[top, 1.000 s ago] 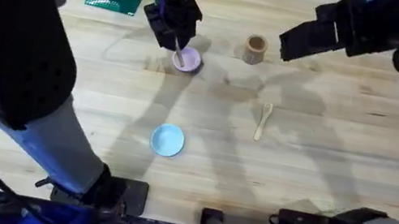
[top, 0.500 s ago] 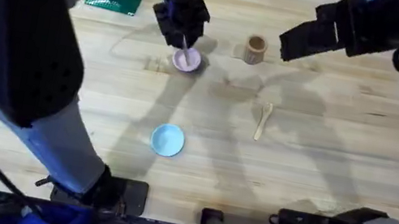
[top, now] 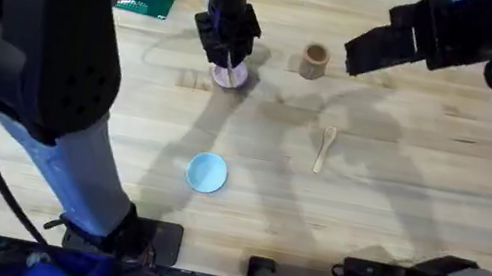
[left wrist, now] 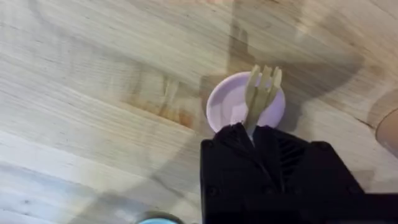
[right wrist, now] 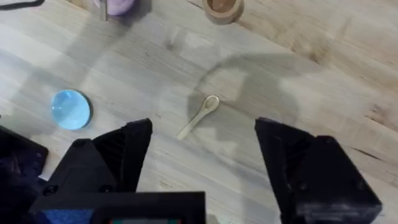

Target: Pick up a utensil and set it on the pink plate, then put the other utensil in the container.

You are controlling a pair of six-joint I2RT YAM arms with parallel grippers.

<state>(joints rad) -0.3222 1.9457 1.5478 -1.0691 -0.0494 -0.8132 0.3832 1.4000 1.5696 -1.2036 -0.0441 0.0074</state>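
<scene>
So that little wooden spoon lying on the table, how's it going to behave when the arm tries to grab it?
The spoon looks thin and wooden, so probably stiff and very light. It lies flat on the bare table, so a tool closing from above may find little to grip and could nudge it sideways. Its rounded bowl might let it rock or pivot when touched.

My L arm reaches far fwd, left gripper (top: pixel 231 51) pointing down at the table's far side, fingers closed on the fork (left wrist: pixel 260 93). R arm raised high, right gripper (right wrist: pixel 202 155) wide open, fingers well apart, holding nothing.
</scene>
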